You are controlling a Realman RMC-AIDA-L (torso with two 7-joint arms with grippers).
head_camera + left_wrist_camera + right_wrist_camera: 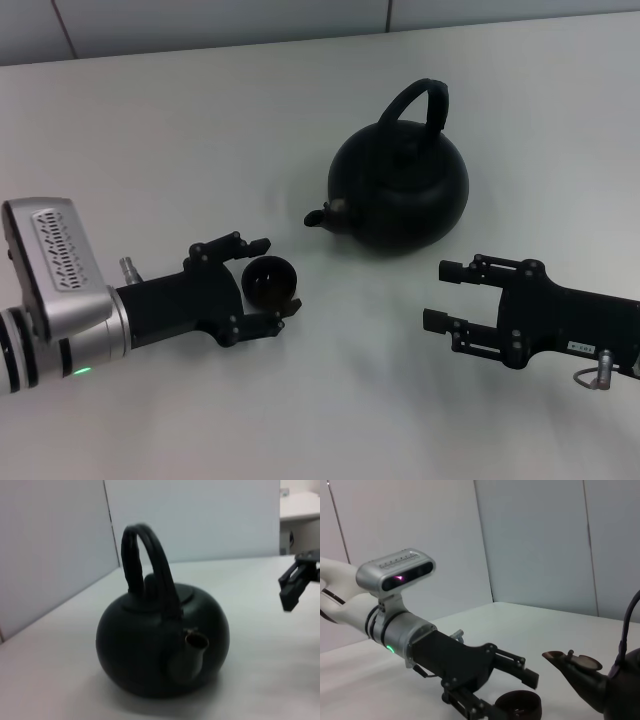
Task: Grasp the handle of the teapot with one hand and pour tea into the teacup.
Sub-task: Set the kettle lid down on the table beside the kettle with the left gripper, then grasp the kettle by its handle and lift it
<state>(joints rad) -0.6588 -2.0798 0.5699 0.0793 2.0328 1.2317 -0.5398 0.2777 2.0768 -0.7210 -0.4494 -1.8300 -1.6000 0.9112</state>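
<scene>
The matte-black teapot (400, 190) stands on the white table, its arched handle (415, 100) upright and its spout (322, 215) pointing toward my left arm. The small black teacup (270, 282) sits on the table in front of the spout. My left gripper (265, 285) is open, with one finger on each side of the cup. My right gripper (440, 295) is open and empty, low over the table to the front right of the pot. The left wrist view shows the teapot (160, 650), handle (150, 565) and right gripper (295, 587). The right wrist view shows the left gripper (512, 697), teacup (520, 705) and spout (565, 662).
The white table (180, 130) runs back to a pale wall (200, 20). No other objects show on it.
</scene>
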